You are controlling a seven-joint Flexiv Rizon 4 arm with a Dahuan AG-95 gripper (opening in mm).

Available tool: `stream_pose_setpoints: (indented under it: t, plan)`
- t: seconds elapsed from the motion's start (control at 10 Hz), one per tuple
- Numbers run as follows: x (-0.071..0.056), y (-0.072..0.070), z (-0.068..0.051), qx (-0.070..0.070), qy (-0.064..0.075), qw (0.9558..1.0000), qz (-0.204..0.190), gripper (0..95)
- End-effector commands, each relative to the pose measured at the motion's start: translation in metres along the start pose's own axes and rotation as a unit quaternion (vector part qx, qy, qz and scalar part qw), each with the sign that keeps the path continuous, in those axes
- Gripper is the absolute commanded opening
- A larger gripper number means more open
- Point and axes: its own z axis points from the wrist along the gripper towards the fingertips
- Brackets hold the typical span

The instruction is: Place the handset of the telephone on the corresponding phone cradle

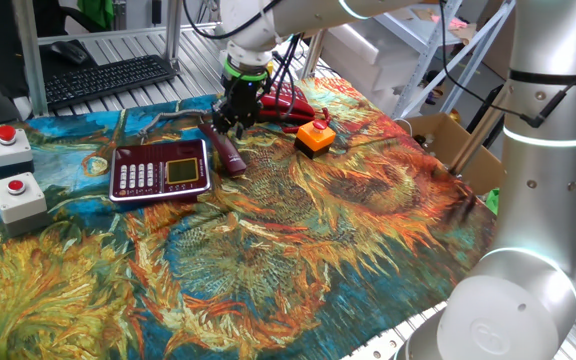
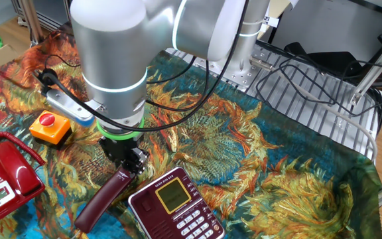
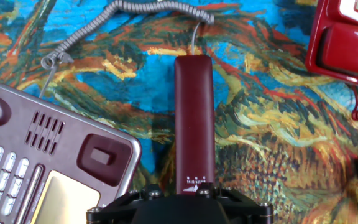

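The dark maroon handset [image 3: 194,118] lies on the painted cloth just right of the phone cradle [image 3: 98,158], its grey coiled cord [image 3: 135,7] running off its far end. It also shows in one fixed view [image 1: 226,152] and the other fixed view [image 2: 105,198]. The cradle [image 1: 160,170] [image 2: 174,202] is flat, with white keys and a yellowish display. My gripper [image 1: 233,120] [image 2: 128,166] is low over the handset's near end, which passes under the gripper body in the hand view. The fingertips do not grip it.
A bright red telephone [image 3: 347,37] [image 2: 2,176] sits close beside the handset. An orange box with a red button [image 1: 315,137] [image 2: 50,126] is near it. Two grey button boxes [image 1: 13,170] stand at the cloth's left, and a keyboard [image 1: 108,80] lies behind.
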Motion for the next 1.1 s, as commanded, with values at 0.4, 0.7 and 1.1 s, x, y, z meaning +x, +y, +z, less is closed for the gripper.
stream_pose_setpoints:
  t: [0.4,0.7,1.1]
  plan:
    - [-0.026,0.004,0.019,0.006,-0.005,0.9997,0.024,19.0]
    - [-0.046,-0.004,0.033,0.003,-0.005,0.9995,0.030,19.0]
    - [-0.062,-0.012,0.046,0.002,-0.004,0.9995,0.032,19.0]
